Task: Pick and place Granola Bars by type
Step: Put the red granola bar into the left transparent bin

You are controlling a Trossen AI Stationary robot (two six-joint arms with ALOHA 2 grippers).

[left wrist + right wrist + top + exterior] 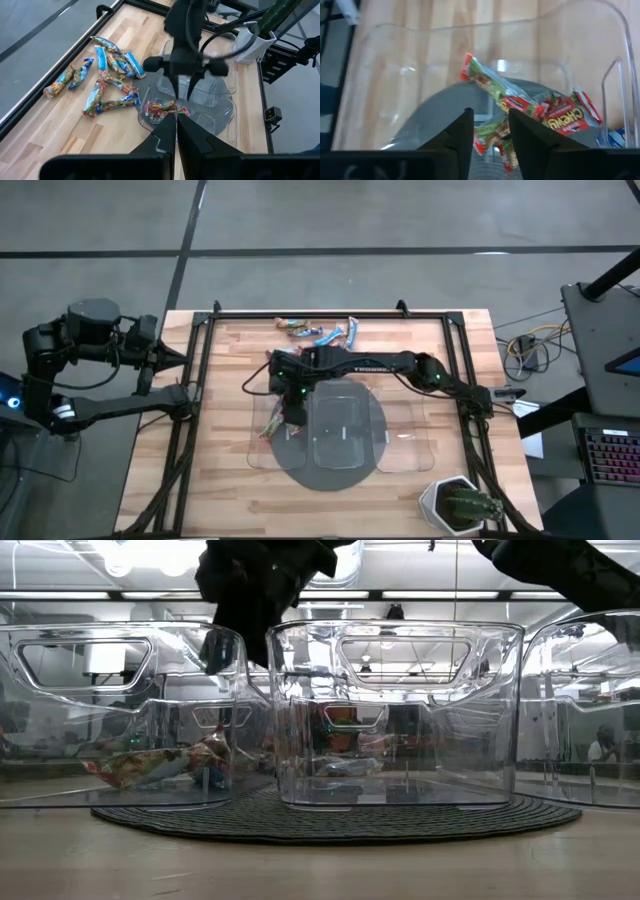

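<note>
Several granola bars, blue and red-multicoloured, lie loose on the wood near the table's far edge [315, 332] [111, 75]. A few red-multicoloured bars lie on the floor of the left clear tray [275, 420] [560, 112] [160, 768]. My right gripper [291, 402] [490, 125] [184, 95] hangs open above that tray, fingers pointing down, with nothing between them. My left gripper [188, 360] [176, 125] is shut and waits over the table's left edge.
Three clear trays stand side by side on a dark round mat [330, 465]: left, middle [345, 425] and right [410, 435]. A black frame [200, 380] borders the table. A potted cactus [460, 505] sits at the near right corner. Bare wood lies near the front.
</note>
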